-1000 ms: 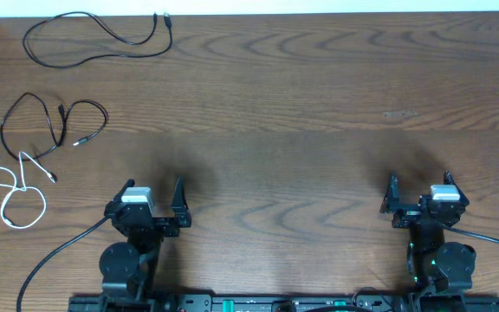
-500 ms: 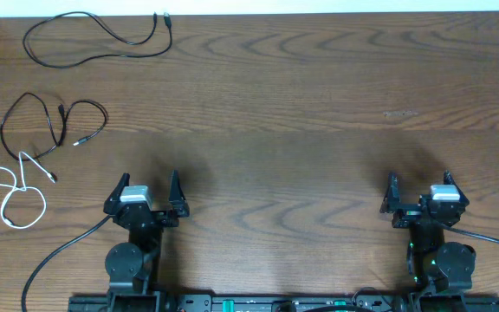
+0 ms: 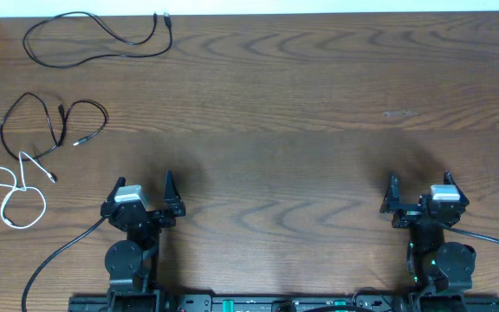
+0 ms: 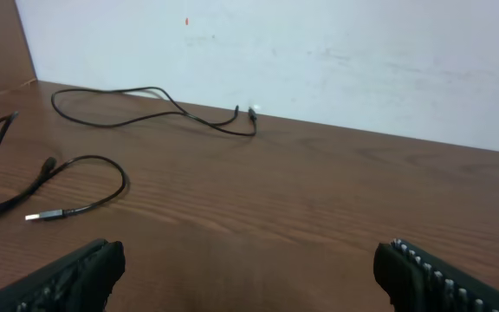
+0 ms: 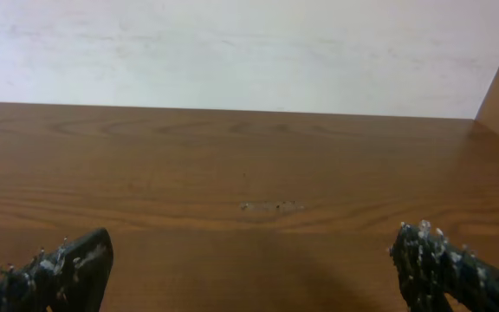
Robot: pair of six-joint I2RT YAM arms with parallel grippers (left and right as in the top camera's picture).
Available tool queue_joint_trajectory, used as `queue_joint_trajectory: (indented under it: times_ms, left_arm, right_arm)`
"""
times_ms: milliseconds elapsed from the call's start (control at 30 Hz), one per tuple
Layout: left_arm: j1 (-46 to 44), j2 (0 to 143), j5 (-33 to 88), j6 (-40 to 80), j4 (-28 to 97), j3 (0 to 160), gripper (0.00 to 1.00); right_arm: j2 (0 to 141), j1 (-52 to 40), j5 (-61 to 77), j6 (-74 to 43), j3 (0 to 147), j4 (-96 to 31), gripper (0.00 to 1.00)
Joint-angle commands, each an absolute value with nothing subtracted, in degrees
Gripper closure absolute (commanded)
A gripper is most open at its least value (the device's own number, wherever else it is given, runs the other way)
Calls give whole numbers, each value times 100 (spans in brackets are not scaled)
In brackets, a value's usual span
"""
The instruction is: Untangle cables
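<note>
Cables (image 3: 62, 111) apart near table (image 3: 319, 87) left edge; left claw (image 3: 141, 187), right claw (image 3: 420, 179) wide open at near edge

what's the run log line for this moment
left gripper: open, empty | right gripper: open, empty | cables: far black cable, near black cable, white cable, all far left, none held

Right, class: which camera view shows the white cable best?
The overhead view: the white cable shows its loops plainly near the left edge of the table. The left wrist view catches only black cables; the right wrist view shows no cable at all.
</note>
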State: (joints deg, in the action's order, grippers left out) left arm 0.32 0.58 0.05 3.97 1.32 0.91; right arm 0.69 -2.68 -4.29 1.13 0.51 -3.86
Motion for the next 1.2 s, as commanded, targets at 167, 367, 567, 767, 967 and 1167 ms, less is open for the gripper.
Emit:
queue_joint_trajectory:
  times_ms: [167, 367, 567, 767, 967, 1167]
  left_arm:
    - [-191, 5, -47, -561, 427, 23, 2]
    - [-115, 5, -71, -414, 445, 23, 2]
    - [-115, 5, -204, 60, 445, 23, 2]
    - [-115, 5, -237, 67, 438, 23, 2]
    - [-115, 19, -174, 71, 416, 23, 2]
    - [-115, 23, -174, 71, 412, 23, 2]
  right_arm:
    - [32, -233, -395, 200, 30, -401, 1]
    - [32, -233, -395, 200, 30, -401, 1]
    - [32, -233, -395, 200, 30, -401, 1]
    - [32, -233, -395, 200, 30, -401, 1]
    - [32, -233, -395, 200, 30, -401, 1]
    - [32, -233, -395, 200, 30, -401, 1]
